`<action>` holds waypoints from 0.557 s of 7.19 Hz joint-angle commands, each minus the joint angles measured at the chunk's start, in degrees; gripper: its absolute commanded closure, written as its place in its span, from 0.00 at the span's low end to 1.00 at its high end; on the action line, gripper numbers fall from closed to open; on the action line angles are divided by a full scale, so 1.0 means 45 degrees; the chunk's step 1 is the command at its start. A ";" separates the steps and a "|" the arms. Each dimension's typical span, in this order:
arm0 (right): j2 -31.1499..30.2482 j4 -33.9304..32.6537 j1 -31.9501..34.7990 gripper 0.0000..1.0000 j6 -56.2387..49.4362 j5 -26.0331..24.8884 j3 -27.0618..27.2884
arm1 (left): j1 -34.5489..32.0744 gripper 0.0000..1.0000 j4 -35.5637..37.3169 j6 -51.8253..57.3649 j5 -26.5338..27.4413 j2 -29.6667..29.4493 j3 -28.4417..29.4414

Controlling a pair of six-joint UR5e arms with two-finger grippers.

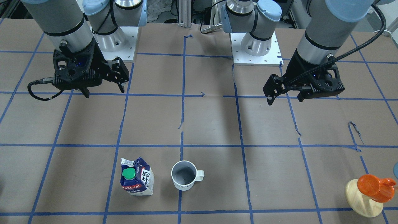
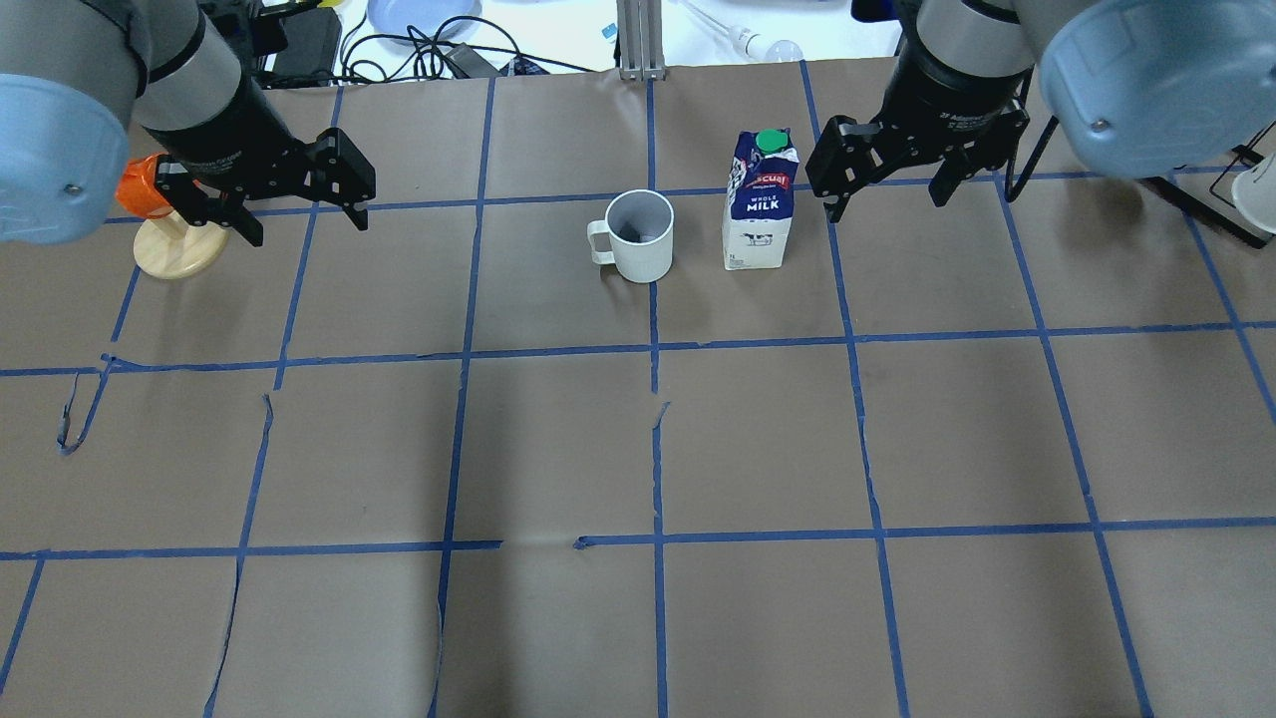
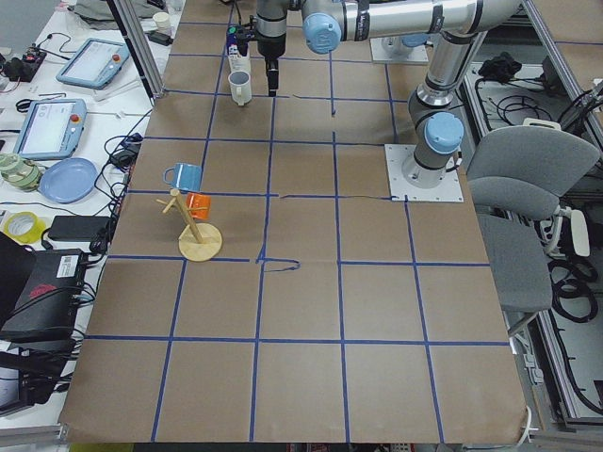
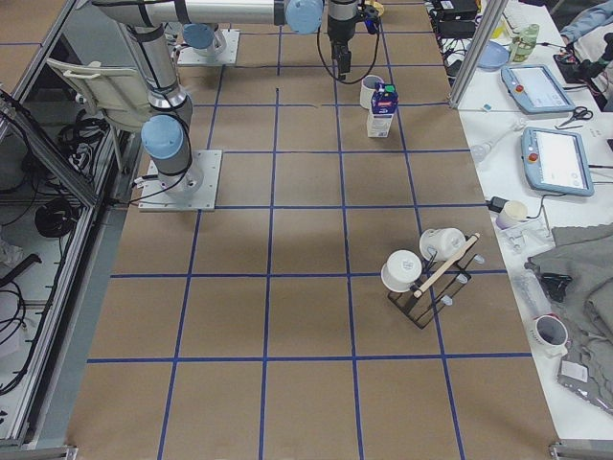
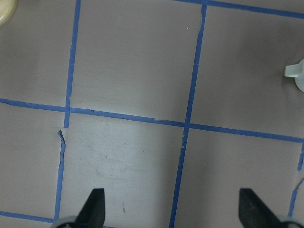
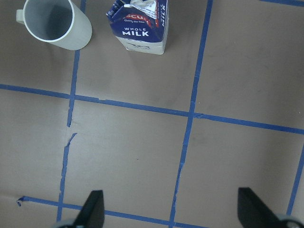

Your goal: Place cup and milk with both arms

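Observation:
The white cup (image 2: 640, 237) stands upright on the brown table, handle towards my left side. The blue and white milk carton (image 2: 760, 204) with a green cap stands just right of it, apart from it. Both show in the front view, cup (image 1: 183, 176) and milk (image 1: 137, 178), and in the right wrist view, cup (image 6: 57, 26) and milk (image 6: 141, 26). My right gripper (image 2: 885, 204) hovers open and empty to the right of the milk. My left gripper (image 2: 304, 227) hovers open and empty well left of the cup; only the cup's handle (image 5: 297, 73) shows in its wrist view.
An orange cup (image 2: 135, 189) on a pale wooden stand (image 2: 179, 254) sits by my left gripper. A black rack with white mugs (image 4: 431, 273) stands on the table's right end. Blue tape lines grid the table (image 2: 558, 449); cables and a plate lie beyond its far edge.

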 commanded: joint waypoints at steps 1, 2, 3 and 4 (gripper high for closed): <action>0.0012 -0.0263 -0.0030 0.00 -0.0026 -0.0374 -0.0096 | 0.0001 0.00 -0.0005 0.0000 -0.0035 0.0000 0.0033; -0.0007 -0.0380 -0.0030 0.00 -0.0026 -0.0454 -0.0078 | 0.0001 0.00 0.0014 0.0000 -0.0015 0.0000 0.0014; 0.0012 -0.0382 -0.0011 0.00 -0.0007 -0.0454 -0.0058 | 0.0001 0.00 0.0014 0.0000 0.0004 0.0000 -0.0006; 0.0012 -0.0382 -0.0010 0.00 -0.0026 -0.0454 -0.0058 | 0.0020 0.00 0.0014 0.0020 0.0004 0.0000 -0.0006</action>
